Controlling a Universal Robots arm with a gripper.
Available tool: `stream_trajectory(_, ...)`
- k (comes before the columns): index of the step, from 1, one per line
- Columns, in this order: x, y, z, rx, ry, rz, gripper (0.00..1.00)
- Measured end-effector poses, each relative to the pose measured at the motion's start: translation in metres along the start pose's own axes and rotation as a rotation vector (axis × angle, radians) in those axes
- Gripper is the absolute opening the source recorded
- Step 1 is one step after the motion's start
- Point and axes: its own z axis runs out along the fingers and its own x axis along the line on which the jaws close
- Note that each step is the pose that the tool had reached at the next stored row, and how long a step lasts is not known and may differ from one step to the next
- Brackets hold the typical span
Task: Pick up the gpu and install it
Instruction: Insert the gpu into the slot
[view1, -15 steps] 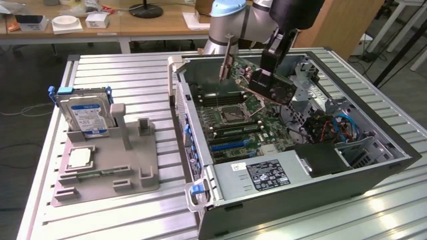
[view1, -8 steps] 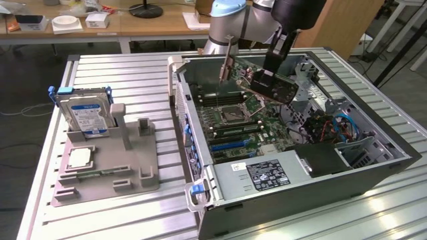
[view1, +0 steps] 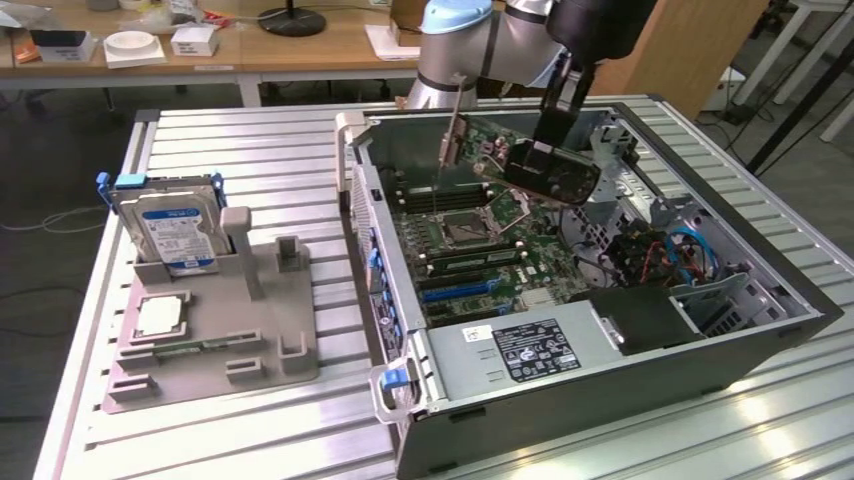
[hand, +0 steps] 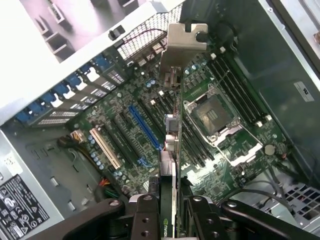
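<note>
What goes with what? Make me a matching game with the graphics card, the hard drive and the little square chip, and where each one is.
Things: 1 graphics card; 2 hard drive; 3 square chip.
Places: A lying flat in the grey holder; B held by the hand above the open computer; C standing up in the grey holder.
Pairs: 1-B, 2-C, 3-A.

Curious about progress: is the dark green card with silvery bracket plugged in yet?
Not yet. The gripper holds the dark green card above the green motherboard; its long blue slot is empty.
</note>
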Motion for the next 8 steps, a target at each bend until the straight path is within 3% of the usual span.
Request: stream_trajectory(8,-0.0015,-0.0021,-0.0001,-0.0001,0.0008,-0.093,0.26)
